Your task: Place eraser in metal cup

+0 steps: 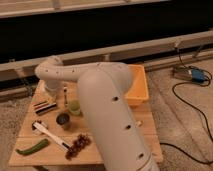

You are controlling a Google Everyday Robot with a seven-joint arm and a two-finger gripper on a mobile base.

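Note:
The eraser [44, 106], a flat block with black, white and red stripes, lies on the left part of the wooden table [30, 159]. The metal cup [63, 119], small, dark and round, stands just right of it and nearer the front. My gripper [65, 96] hangs from the white arm's bent end, above the table between the eraser and a translucent green cup [74, 107]. It is behind the metal cup and touches neither the cup nor the eraser. Nothing shows in the gripper.
My big white arm [107, 115] covers the table's middle and right. A yellow tray [136, 85] stands at the back right. A white bowl [51, 88] peeks out behind the wrist. A white-and-black tool [49, 134], a green vegetable [32, 147] and dark grapes [77, 145] lie in front.

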